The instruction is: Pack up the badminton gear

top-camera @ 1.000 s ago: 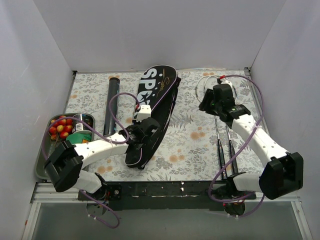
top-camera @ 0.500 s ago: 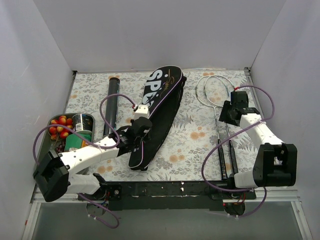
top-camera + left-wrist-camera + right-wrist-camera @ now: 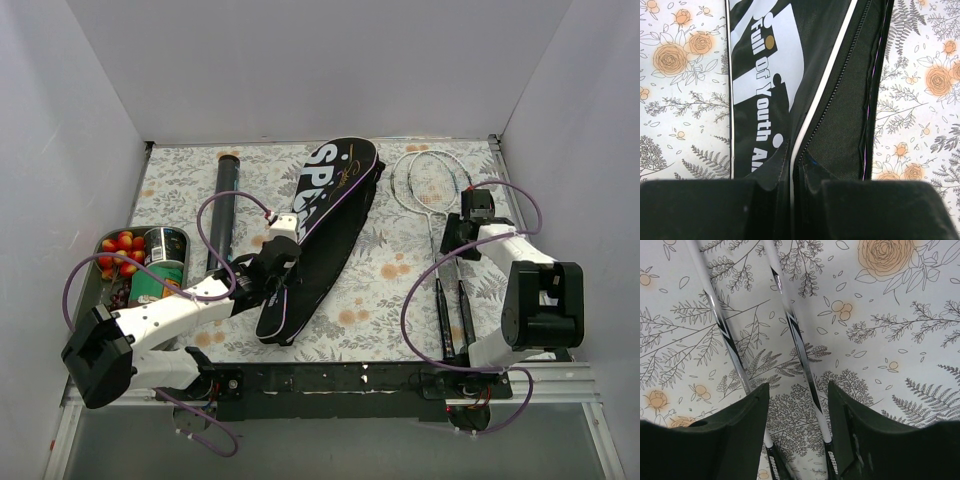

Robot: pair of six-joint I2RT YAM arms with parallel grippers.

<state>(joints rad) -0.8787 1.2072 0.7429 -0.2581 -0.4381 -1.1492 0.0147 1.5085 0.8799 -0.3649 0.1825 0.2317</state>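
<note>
- Your left wrist view reads "Full of Youth" and shows the zipper on the racket bag (image 3: 765,75). The top view shows only "SP" and the whole bag lying diagonally mid-table.
- Your left gripper (image 3: 792,192) is pinched tight on the bag's edge fabric, near its narrow end.
- Your right gripper (image 3: 799,405) stands partly open over the rackets (image 3: 795,335), holding nothing, with one shaft between its fingers.
- You have two rackets at the right, one shuttle tube (image 3: 222,205) at the left, and one bag.

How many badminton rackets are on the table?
2. They lie side by side at the right, heads at the far end: inner racket, outer racket. The bag could hide others.
</note>
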